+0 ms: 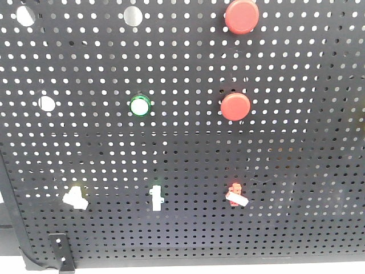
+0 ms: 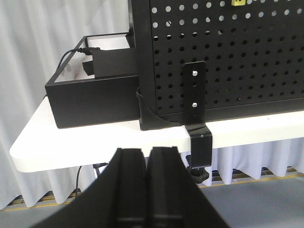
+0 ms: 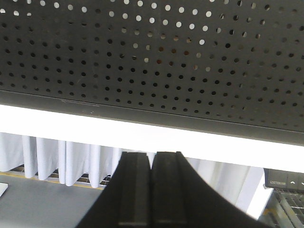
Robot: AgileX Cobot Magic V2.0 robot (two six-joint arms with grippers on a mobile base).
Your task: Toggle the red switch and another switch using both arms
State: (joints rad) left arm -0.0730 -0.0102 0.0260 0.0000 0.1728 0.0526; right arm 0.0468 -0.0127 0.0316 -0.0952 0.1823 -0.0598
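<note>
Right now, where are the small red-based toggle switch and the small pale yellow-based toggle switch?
small red-based toggle switch (image 1: 235, 194): front view, where base meets lever.
small pale yellow-based toggle switch (image 1: 75, 196): front view, its middle.

The matte black left gripper (image 2: 147, 152) showed two flat-topped, slab-like fingers (image 2: 129, 166) divided by a thin dark seam, their outer edges flaring into a broad curved base. The matte black right gripper (image 3: 152, 154) was of the same form, with smooth, slightly glossy faces.

No legible text or labels.
</note>
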